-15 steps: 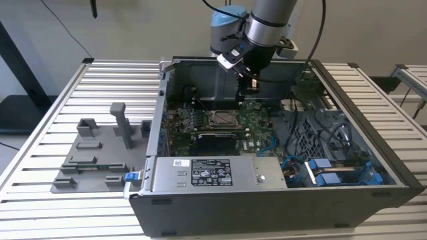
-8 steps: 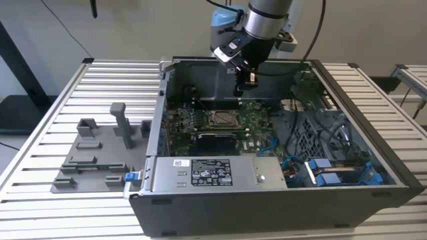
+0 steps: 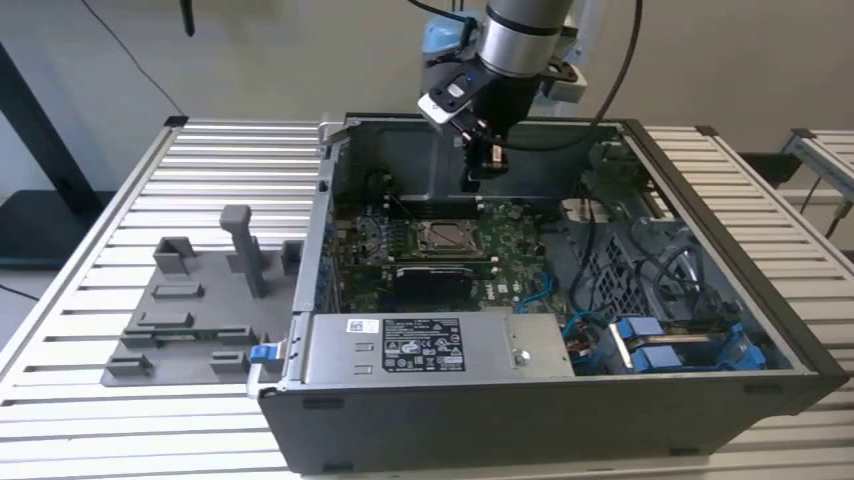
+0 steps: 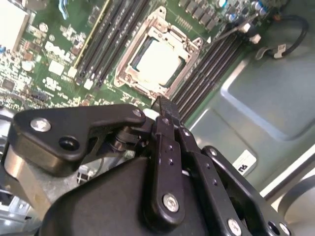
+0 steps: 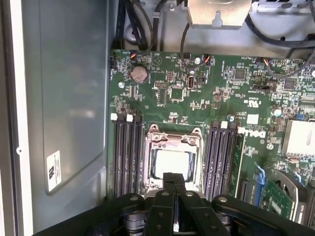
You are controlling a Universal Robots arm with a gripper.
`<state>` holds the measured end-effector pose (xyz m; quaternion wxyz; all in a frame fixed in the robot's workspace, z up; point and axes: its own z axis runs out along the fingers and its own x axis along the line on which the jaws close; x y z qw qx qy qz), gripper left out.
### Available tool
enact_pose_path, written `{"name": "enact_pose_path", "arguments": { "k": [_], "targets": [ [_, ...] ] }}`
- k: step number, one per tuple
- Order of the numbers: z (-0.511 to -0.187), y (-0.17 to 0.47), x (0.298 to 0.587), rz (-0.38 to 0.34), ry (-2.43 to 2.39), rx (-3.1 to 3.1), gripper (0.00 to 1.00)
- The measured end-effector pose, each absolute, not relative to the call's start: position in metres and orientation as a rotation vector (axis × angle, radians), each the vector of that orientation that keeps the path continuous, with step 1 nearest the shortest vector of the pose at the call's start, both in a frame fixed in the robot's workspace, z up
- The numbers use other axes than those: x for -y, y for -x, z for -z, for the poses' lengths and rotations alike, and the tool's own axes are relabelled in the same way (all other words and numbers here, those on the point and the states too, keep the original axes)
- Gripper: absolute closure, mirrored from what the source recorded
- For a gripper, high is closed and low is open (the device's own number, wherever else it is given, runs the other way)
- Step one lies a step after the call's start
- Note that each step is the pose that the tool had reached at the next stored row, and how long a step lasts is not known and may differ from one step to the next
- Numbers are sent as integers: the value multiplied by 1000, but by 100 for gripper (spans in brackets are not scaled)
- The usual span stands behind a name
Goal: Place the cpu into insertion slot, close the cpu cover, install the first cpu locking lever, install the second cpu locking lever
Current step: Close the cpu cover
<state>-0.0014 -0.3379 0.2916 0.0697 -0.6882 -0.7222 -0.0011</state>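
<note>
The insertion slot lies in the middle of the green board inside the open computer case. In both wrist views the cpu lies flat in it, silver face up. The cpu cover is down around it as a silvery frame. I cannot make out how the locking levers stand. My gripper hangs above the board, just behind the slot toward the case's back wall. Its black fingertips are pressed together with nothing between them and stand clear of the cover.
Black memory slots flank the socket on both sides. A labelled power-supply box sits at the case front, and blue cables lie at the exterior view's right. A grey fixture plate rests on the slatted table at the exterior view's left.
</note>
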Motion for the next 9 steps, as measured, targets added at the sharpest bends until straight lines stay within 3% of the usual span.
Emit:
{"name": "enact_pose_path", "arguments": {
  "k": [9],
  "targets": [
    [-292, 38, 338, 24, 2061, 2165, 89]
  ]
}}
